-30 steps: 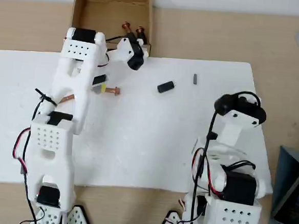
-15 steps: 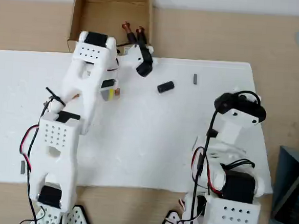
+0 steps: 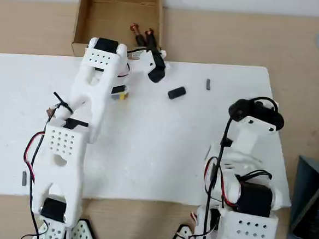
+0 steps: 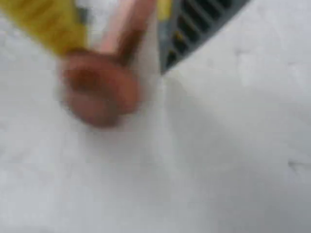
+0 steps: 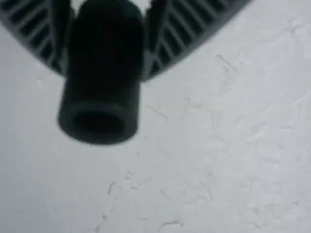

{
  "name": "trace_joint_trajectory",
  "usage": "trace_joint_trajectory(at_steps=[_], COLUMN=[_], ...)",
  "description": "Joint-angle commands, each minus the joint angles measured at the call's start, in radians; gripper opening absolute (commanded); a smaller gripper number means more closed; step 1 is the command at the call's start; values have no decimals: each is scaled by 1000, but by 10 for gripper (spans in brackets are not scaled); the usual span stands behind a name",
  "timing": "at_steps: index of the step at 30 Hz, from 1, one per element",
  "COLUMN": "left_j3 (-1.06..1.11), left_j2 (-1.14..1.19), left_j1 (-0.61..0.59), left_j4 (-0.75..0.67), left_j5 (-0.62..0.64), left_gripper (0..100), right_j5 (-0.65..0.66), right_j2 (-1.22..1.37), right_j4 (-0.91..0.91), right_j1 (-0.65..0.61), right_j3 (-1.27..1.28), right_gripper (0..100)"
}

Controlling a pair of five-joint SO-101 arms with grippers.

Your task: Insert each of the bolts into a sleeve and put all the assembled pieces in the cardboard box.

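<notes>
A copper bolt [image 4: 99, 87] is pinched in the left tool [image 4: 124, 34], between a yellow-covered finger [image 4: 43, 24] and a black ribbed finger [image 4: 194, 29]. The bolt's round head is pointed down from the tool at the white mat [image 3: 162, 152], which is spread over the table [image 3: 236, 37]; whether head and mat touch cannot be told.

A black sleeve [image 5: 100, 92] is clamped in the right tool [image 5: 104, 19] between 2 ribbed fingers. Its open end is turned down, below the fingertips, and it is held clear above the mat.

The cardboard box [image 3: 120, 13] is placed just beyond the left tool, at the mat's far edge. 2 assembled pieces [image 3: 136, 33], copper heads up in black sleeves, are seen at the box wall on the side toward the right tool; whether they are fully inside cannot be told.

A loose sleeve [image 3: 176, 92] is laid on the mat between the 2 tools, nearer the left tool. A small grey piece [image 3: 208, 84] is laid near it, on the side toward the right tool.
</notes>
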Motion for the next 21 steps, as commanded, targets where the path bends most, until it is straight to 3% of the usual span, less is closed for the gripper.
trace_joint_trajectory(at_steps=[1, 8, 14, 17, 21], left_j3=[-46, -64, -319, -436, -595], left_j2=[-13, -24, -24, -24, -24], left_j1=[12, 9, 12, 12, 15], left_j4=[-3, 25, 236, 242, 242], left_j5=[-8, 38, 109, 221, 491], left_gripper=[9, 3, 3, 3, 3], right_j5=[-2, -2, 5, 6, 9], right_j2=[-7, -8, -8, -8, -8], right_j4=[-23, -18, -14, 21, 66], right_j1=[16, 16, 16, 15, 15], right_j3=[-1, -18, -99, -151, -208], right_gripper=[9, 9, 9, 9, 9])
